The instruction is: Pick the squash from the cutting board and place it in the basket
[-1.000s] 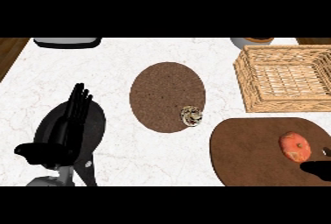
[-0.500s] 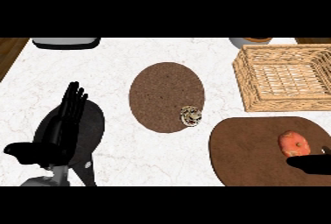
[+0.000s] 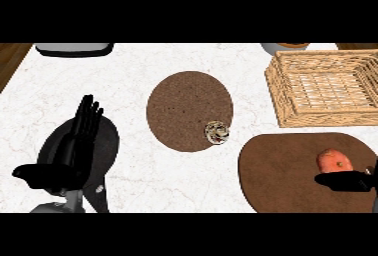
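The squash, orange and oval, lies on the right part of the dark brown cutting board at the lower right. Only a black part of my right hand shows, coming in from the right edge just below the squash and close to it; whether they touch I cannot tell. The woven basket stands beyond the board at the upper right, with nothing visible inside. My left hand rests open at the lower left, fingers pointing up, far from the squash.
A round brown mat lies mid-counter with a small speckled object at its lower right rim. A grey container sits at the top left, and a bowl's edge shows at the top right.
My right hand has come further into view from the right edge, sliding left beneath the squash. The squash, basket and left hand have not moved.
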Robot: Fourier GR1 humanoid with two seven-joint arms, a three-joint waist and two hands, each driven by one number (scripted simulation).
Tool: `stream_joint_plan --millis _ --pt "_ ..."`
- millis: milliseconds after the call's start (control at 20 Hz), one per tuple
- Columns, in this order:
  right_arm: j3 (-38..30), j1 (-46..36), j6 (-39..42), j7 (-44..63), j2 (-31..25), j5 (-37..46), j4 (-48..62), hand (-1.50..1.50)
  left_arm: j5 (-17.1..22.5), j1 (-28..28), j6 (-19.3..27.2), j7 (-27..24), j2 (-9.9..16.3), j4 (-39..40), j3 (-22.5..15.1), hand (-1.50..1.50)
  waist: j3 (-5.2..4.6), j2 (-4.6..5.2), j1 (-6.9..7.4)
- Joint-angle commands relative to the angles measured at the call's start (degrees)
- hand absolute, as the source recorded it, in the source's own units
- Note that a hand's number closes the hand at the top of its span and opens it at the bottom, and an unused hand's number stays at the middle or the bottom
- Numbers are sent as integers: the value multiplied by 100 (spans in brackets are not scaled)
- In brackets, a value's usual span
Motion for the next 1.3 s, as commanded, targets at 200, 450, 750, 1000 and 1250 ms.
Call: stream_joint_plan --millis 200,450,750,1000,1250 --pt "-362 -625 352 646 308 351 663 -150 67 124 -218 37 33 -81 169 0 1 2 22" --pt "-425 -524 272 345 583 601 952 -150 109 -173 -365 135 -2 162 309 0 2 3 -16" --pt "-905 -209 276 -290 599 367 1274 -150 -10 401 -432 99 16 -382 266 0 4 -7 -1" --pt "-931 -49 249 -401 824 502 1143 -150 -158 15 -349 350 -173 -130 382 0 4 -6 -22" --pt "-859 -489 346 -266 1001 719 1479 -150 -73 156 -725 -196 -146 219 672 0 2 -2 -5"
